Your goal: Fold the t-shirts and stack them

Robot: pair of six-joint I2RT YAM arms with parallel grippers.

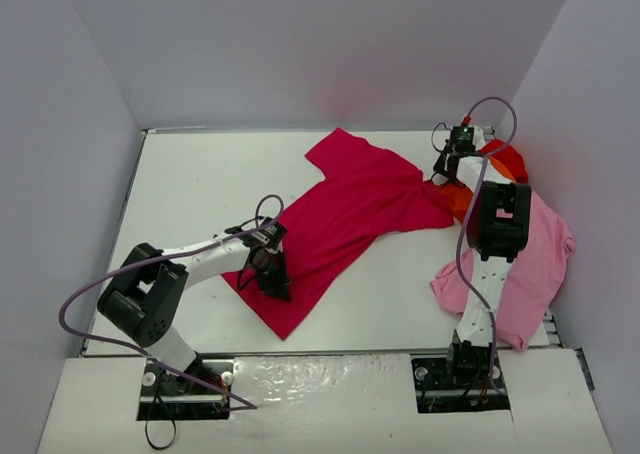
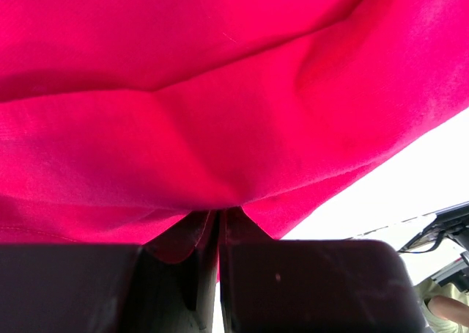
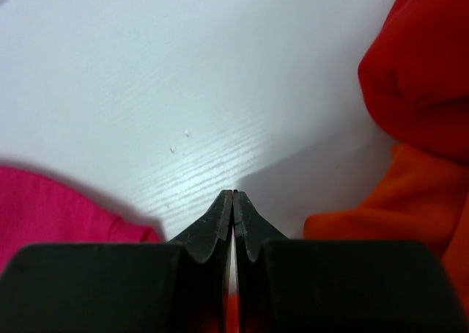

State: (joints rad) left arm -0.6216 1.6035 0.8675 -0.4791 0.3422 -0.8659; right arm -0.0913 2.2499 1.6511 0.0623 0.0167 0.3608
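**Overhead view, read left to right.** Your left claw point(image 1: 277, 286) sits at the near left hem of the crimson shirt point(image 1: 360, 209). In its wrist view the jaws are closed. A fold of crimson cloth is pinched between the fingers point(image 2: 249, 274), and the fabric tents away from the pinch.

The crimson shirt lies spread on the table point(image 1: 200, 184). It runs diagonally from the near left toward the far middle, with one sleeve reaching right.

Your right claw point(image 1: 440, 172) stands at the far right, just beside that sleeve's tip and the orange shirt point(image 1: 457, 202). In its wrist view the jaws are pressed together tip to tip over bare table and hold nothing. Crimson cloth lies to one side of them and orange cloth to the other.

The red shirt point(image 1: 508, 160) is bunched at the far right and touches the orange shirt. The pink shirt point(image 1: 535, 264) lies spread along the table's right edge, and the right arm crosses in front of it in this view.
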